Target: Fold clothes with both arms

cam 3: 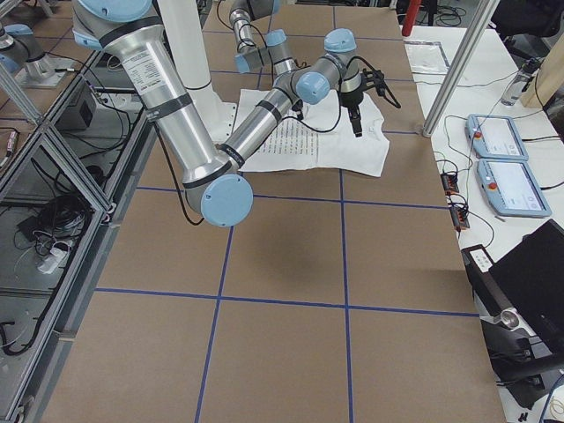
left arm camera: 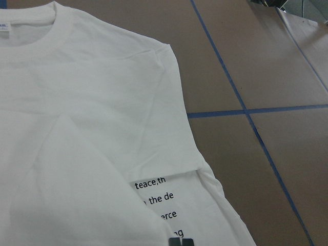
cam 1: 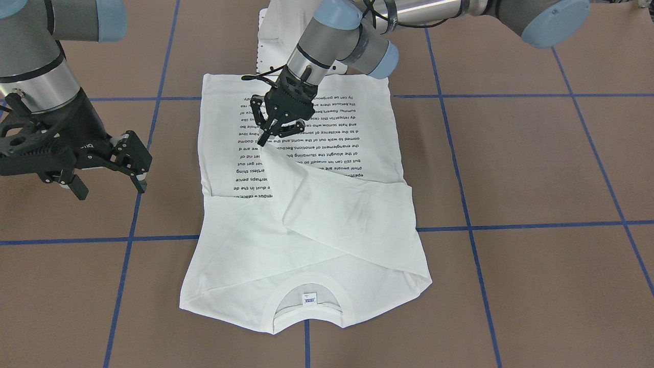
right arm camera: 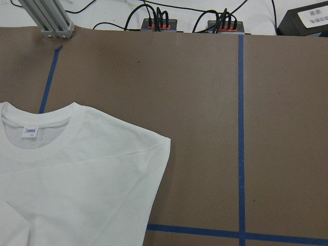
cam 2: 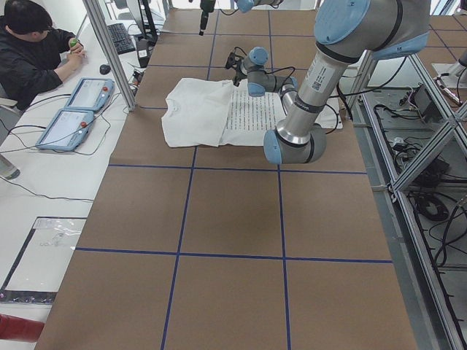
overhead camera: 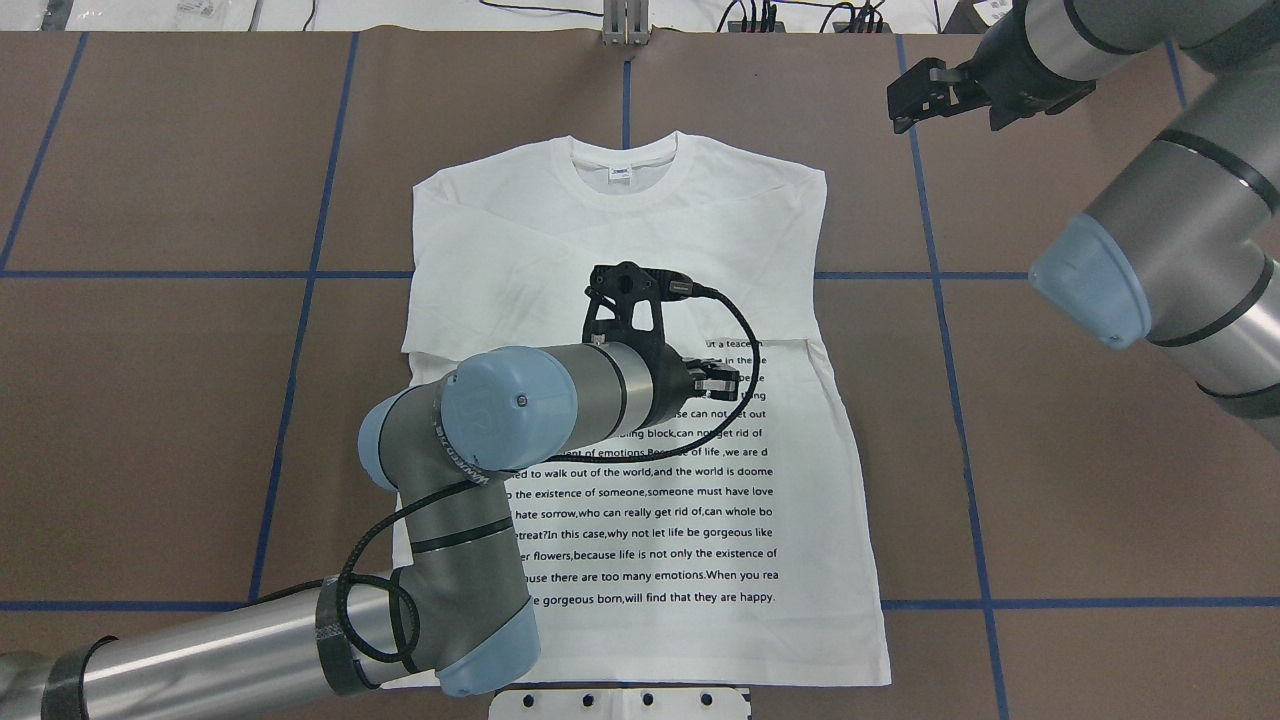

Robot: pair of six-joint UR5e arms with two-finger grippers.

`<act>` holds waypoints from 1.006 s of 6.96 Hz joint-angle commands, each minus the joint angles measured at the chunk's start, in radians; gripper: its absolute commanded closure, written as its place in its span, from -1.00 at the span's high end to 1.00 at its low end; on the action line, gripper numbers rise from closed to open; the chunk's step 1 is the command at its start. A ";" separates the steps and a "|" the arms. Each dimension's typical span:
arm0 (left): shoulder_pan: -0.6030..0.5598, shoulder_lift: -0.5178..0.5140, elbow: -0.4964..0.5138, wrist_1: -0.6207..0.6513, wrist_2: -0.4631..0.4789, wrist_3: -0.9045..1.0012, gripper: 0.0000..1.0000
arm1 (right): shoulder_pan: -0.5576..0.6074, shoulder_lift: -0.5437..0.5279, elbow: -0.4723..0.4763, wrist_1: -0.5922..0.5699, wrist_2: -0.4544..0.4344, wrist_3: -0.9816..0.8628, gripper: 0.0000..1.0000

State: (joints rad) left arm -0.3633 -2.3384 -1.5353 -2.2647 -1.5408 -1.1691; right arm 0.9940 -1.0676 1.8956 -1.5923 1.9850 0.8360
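The white long-sleeved T-shirt [cam 1: 245,245] lies flat on the brown table, printed text up, neck away from the robot. It also shows in the overhead view [overhead camera: 560,220]. Both sleeves are folded across the chest. My left gripper [cam 1: 265,139] hovers over the text block, shut on the end of one sleeve and holding it slightly lifted. The left wrist view shows the closed fingertips [left arm camera: 180,242] on that sleeve fabric. My right gripper [cam 1: 110,185] is open and empty, above bare table beside the shirt. In the overhead view the right gripper [overhead camera: 915,100] is right of the shirt's shoulder.
The white metal pedestal [overhead camera: 620,703] stands at the shirt's hem edge, by the robot's base. Blue tape lines [cam 1: 511,225] cross the brown table. Cables and sockets [right arm camera: 159,23] sit along the far edge. An operator [cam 2: 29,51] sits at a side desk with pendants.
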 commanded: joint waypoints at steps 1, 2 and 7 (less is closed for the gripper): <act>0.003 0.005 0.023 -0.098 0.001 0.000 1.00 | -0.001 -0.002 -0.003 0.000 0.000 0.000 1.00; -0.002 0.022 -0.011 -0.089 -0.007 0.002 1.00 | -0.006 0.001 -0.003 0.000 -0.002 0.005 1.00; -0.372 0.232 -0.218 0.189 -0.319 0.467 1.00 | -0.203 0.140 -0.096 -0.015 -0.167 0.236 1.00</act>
State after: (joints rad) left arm -0.6289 -2.1696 -1.7223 -2.0922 -1.7825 -0.8372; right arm 0.8593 -0.9897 1.8556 -1.5997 1.8867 1.0032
